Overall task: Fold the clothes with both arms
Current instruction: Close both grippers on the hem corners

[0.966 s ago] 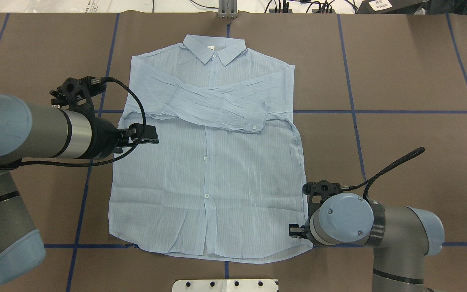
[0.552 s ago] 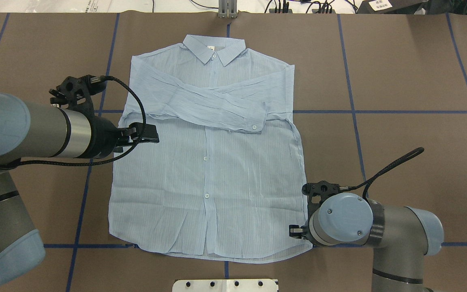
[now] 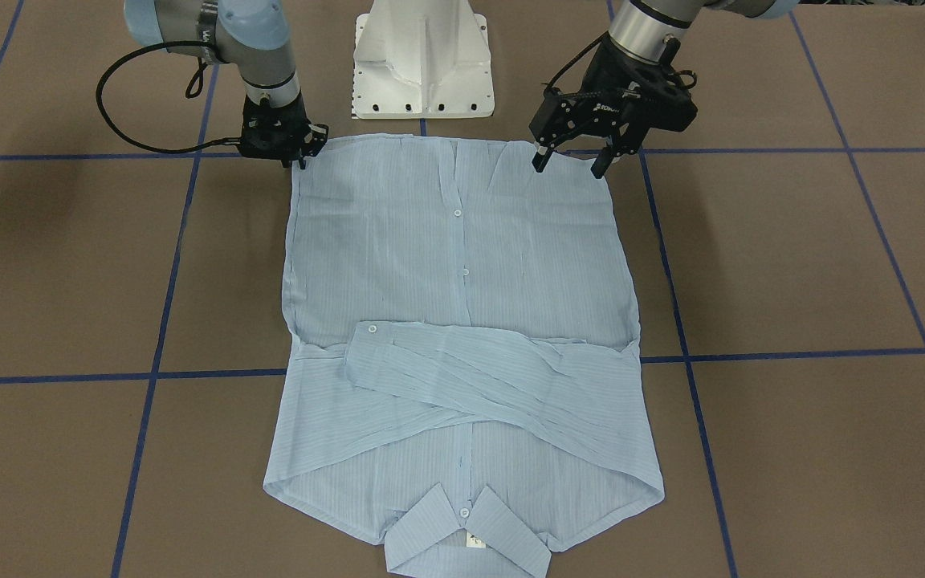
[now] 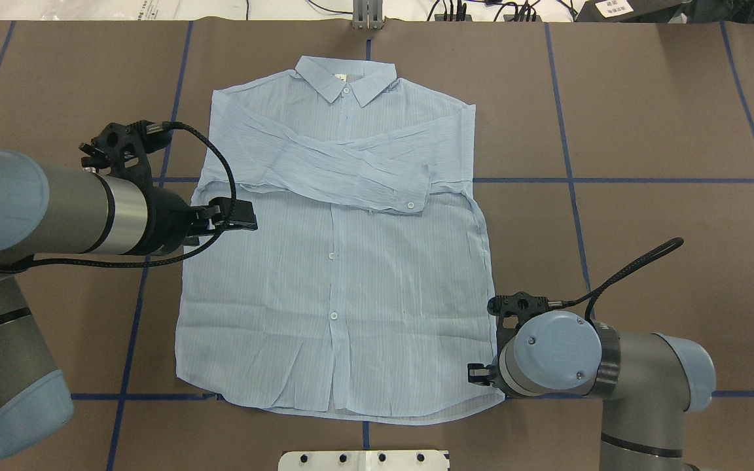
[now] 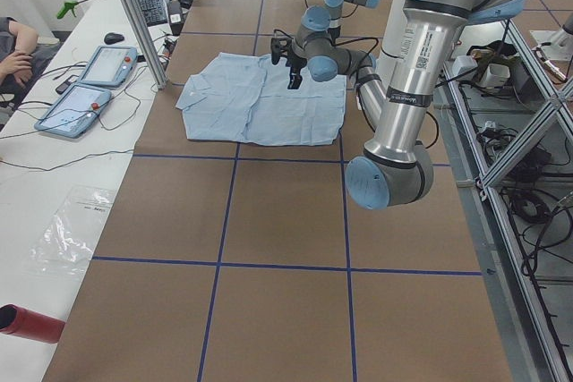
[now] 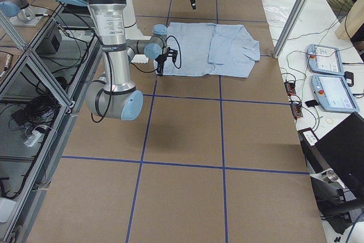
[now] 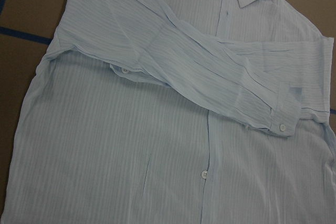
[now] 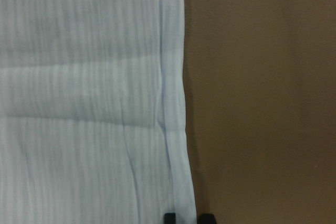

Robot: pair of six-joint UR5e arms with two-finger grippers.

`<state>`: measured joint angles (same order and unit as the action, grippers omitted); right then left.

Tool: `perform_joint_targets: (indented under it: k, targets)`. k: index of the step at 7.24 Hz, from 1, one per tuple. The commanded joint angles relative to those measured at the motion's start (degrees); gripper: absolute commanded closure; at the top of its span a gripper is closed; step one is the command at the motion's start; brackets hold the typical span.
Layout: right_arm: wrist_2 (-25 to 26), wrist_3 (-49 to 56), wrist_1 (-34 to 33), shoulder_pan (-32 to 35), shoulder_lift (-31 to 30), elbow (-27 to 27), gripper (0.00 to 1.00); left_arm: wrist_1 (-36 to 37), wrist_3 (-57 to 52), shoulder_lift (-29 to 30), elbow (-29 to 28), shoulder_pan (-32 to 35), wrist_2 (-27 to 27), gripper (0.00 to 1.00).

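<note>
one thin, finely striped shirt (image 4: 338,275)

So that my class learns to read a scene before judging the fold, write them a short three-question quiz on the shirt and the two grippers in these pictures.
1. True or false: both sleeves of the shirt lie folded across its chest.
2. Fill in: the left gripper, raised over the shirt, has its jaws ____.
3. Which gripper is down at a hem corner of the shirt? A) left gripper B) right gripper C) neither

Key: 1 true; 2 open; 3 B.
</note>
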<state>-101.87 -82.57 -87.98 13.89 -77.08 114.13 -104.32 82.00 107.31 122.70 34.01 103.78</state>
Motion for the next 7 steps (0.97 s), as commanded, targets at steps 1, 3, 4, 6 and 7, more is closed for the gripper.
perform_joint_targets:
  k: [1, 3, 4, 6, 7]
  targets:
    - [-2.2, 0.4, 0.0, 0.0, 0.0, 0.1, 1.00, 0.1, 0.0, 0.0, -0.1, 0.1, -0.1, 0.02]
    - [-2.5, -0.2, 0.1, 0.3, 1.6, 0.5, 1.00, 0.1, 0.0, -0.1, -0.1, 0.1, 0.0, 0.02]
    - [-2.0, -0.5, 0.1, 0.6, 2.4, 1.3, 1.00, 0.1, 0.0, -0.4, -0.3, 0.1, 0.1, 0.02]
    - [-0.1, -0.6, 1.0, 1.0, 2.5, 2.1, 1.00, -0.8, 0.1, -4.1, -0.7, 0.1, 0.5, 0.02]
    - [0.0, -0.5, 1.8, 1.5, 2.3, 2.3, 1.00, -1.8, 0.9, -6.6, -0.1, -0.6, 0.5, 0.01]
